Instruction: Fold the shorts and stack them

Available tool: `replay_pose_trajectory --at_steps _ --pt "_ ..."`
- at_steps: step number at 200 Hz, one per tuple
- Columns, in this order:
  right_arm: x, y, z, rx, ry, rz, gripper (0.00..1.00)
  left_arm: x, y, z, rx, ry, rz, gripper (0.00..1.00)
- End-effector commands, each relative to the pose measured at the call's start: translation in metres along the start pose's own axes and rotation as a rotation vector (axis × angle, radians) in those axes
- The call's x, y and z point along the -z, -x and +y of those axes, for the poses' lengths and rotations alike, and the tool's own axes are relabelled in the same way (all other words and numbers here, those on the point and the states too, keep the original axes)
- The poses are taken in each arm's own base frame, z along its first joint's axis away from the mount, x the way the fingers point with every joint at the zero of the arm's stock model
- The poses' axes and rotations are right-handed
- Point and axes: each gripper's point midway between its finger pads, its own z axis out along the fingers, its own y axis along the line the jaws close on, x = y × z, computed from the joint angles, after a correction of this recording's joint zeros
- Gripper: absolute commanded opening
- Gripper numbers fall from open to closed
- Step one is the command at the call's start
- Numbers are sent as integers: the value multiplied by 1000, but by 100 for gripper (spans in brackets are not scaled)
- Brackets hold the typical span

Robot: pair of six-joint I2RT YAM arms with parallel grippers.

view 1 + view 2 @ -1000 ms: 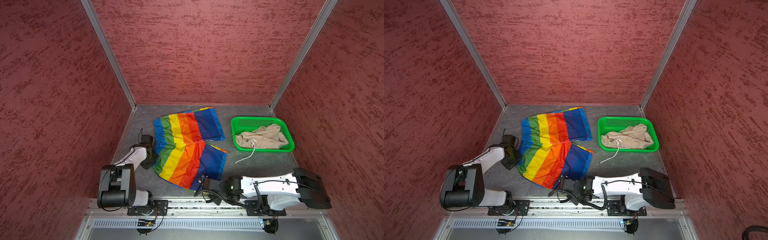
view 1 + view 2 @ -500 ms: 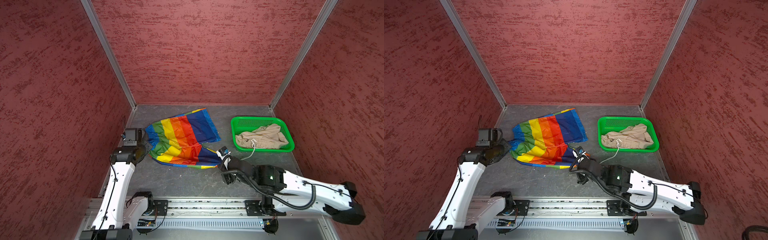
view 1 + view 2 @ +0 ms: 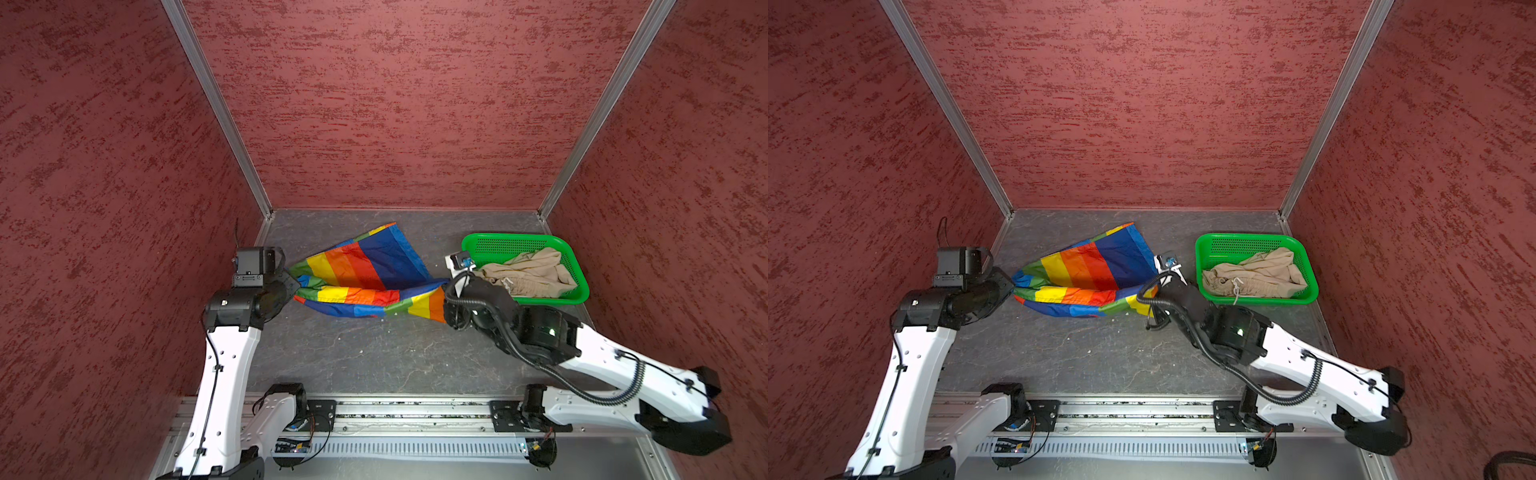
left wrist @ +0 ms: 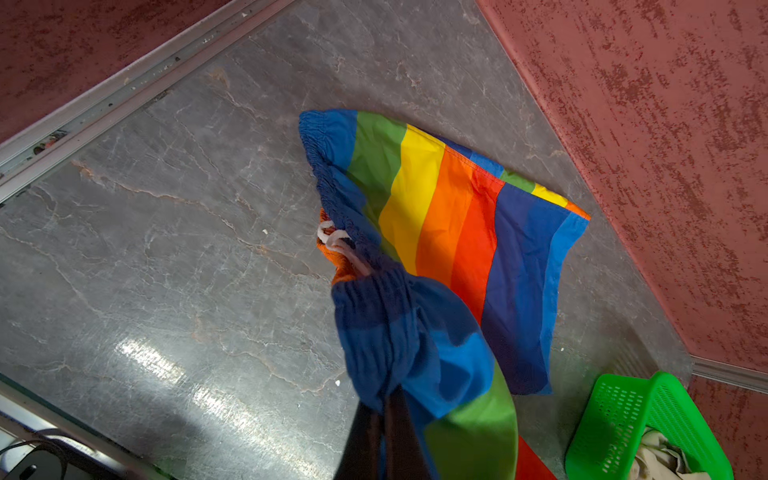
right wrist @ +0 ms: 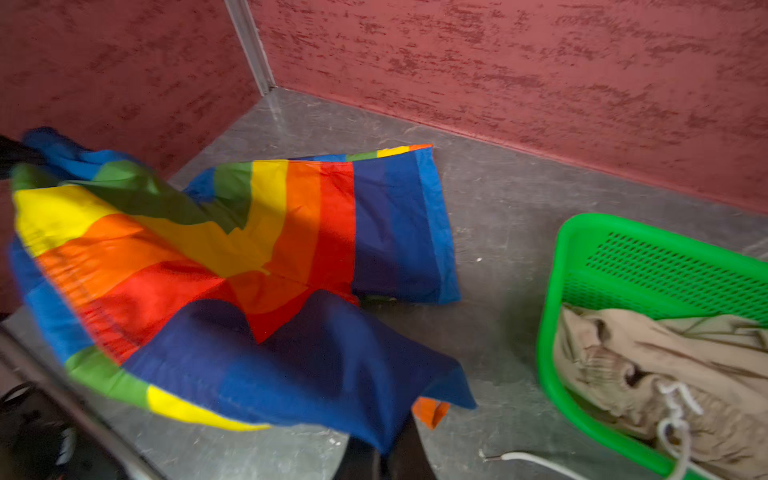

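Left gripper (image 4: pixel 382 415) and right gripper (image 5: pixel 384 457) are clamped on the rainbow shorts (image 3: pixel 365 270), half-folded at centre frame; the beige shorts (image 3: pixel 528 274) lie unfolded in the basket (image 3: pixel 498 241) at right, nothing stacked.

Grey veined tabletop (image 3: pixel 353 361) under green basket (image 3: pixel 511 248) and part of rainbow shorts (image 3: pixel 365 266).

Both arms reach forward with wrists angled inward, left end effector (image 4: pixel 384 409) and right end effector (image 5: pixel 386 454) pinched closed.
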Motion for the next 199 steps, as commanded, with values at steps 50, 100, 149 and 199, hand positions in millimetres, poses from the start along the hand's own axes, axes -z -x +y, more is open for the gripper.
replay_pose_trajectory --at_steps 50,100,149,199 --pt "-110 106 -32 -63 -3 -162 0 -27 33 1 52 12 -12 0" --pt "-220 119 -38 -65 36 -89 0 -75 58 20 133 64 16 0" --pt "-345 57 -57 -159 69 88 0 -147 74 28 185 116 92 0" --pt "-415 48 -70 -229 114 82 59 -202 95 49 208 258 108 49"
